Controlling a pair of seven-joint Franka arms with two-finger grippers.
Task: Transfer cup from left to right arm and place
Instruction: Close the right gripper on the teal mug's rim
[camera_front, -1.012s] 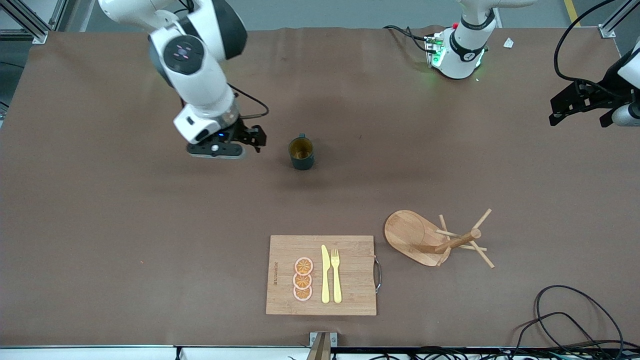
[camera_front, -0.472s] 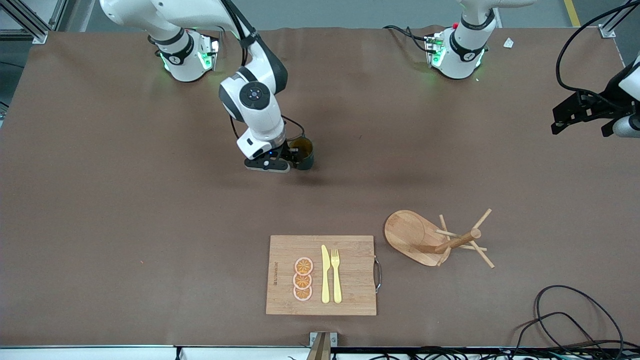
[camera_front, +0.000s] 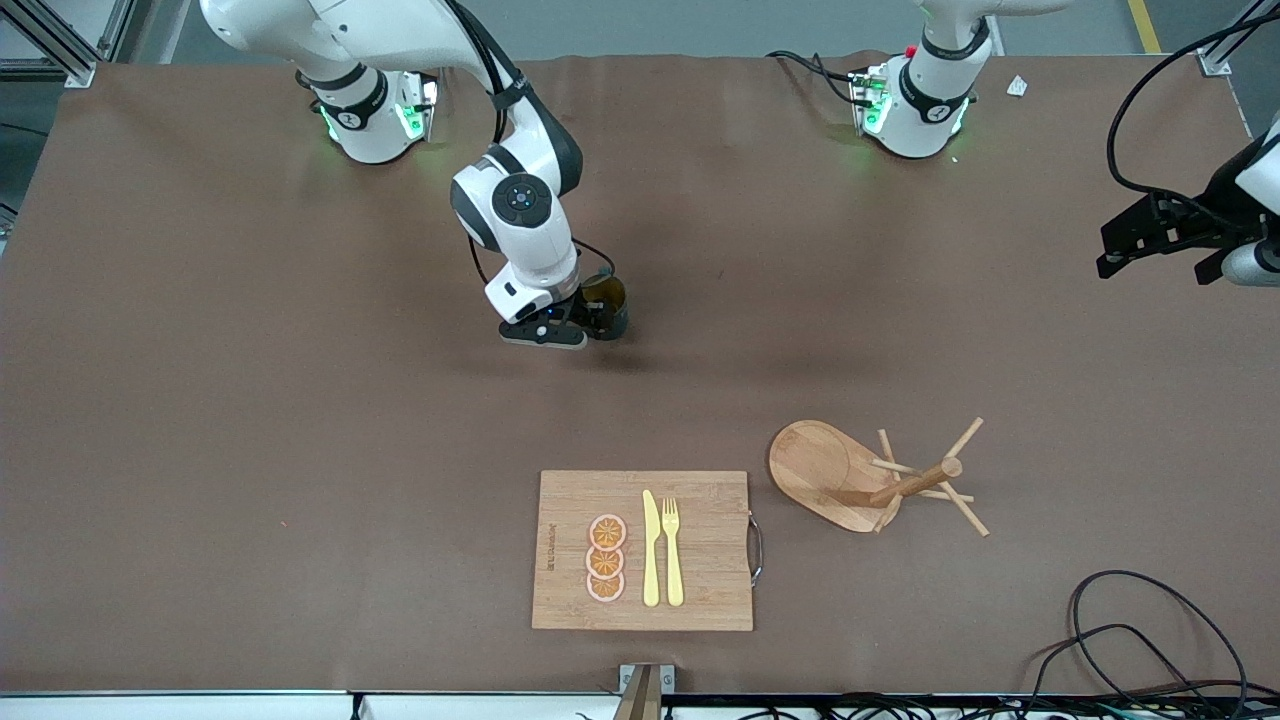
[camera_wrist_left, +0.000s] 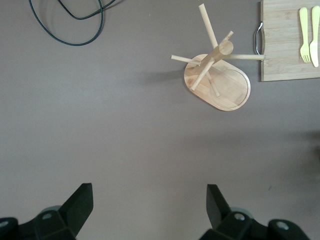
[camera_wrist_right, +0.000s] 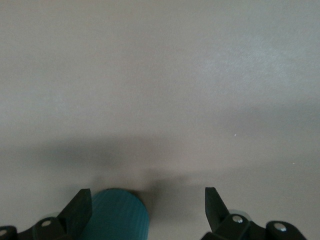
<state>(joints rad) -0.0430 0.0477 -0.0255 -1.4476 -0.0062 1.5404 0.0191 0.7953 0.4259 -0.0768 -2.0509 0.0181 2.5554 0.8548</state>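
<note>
Wooden cutting board (camera_front: 641, 550) and peg rack (camera_front: 870, 480) sit well clear. Upright cup (camera_front: 606, 304) mid-desk (camera_front: 200, 450), right claw (camera_front: 578, 325) spread wide around it. Left claw (camera_wrist_left: 149, 207) waits, wide open.

Robotics lab: two bench-mounted arms, brown-covered table (camera_front: 200, 420), aluminium framing (camera_front: 60, 45), loose cables (camera_front: 1130, 620).

No legible text is found. A dark printed mark is seen along one edge of the cutting board (camera_front: 641, 550), lower centre of the front view, but it cannot be read.
</note>
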